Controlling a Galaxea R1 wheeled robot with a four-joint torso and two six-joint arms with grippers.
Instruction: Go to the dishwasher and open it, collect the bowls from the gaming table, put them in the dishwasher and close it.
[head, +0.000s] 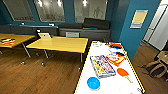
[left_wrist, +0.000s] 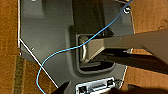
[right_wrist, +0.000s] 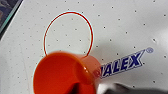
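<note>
The gaming table (head: 110, 85) with its smooth white top and yellow edge runs away from me at the right of the head view. A bright blue bowl (head: 93, 83) stands on its near end. In the right wrist view an orange-red bowl (right_wrist: 62, 72) hangs tilted just above the dotted white top. My right gripper (right_wrist: 96, 88) is shut on its wall, one dark finger inside the rim and one outside. My left gripper (left_wrist: 98, 90) is open and empty, over the robot's grey base and the wooden floor. The dishwasher is out of view.
Flat board-game boxes (head: 102, 65) and an orange paddle (head: 123, 72) lie on the gaming table beyond the blue bowl. Yellow-topped desks (head: 60, 43) stand to the left on wooden floor. A dark sofa (head: 85, 30) lines the back wall, and a bag (head: 157, 67) lies at the right.
</note>
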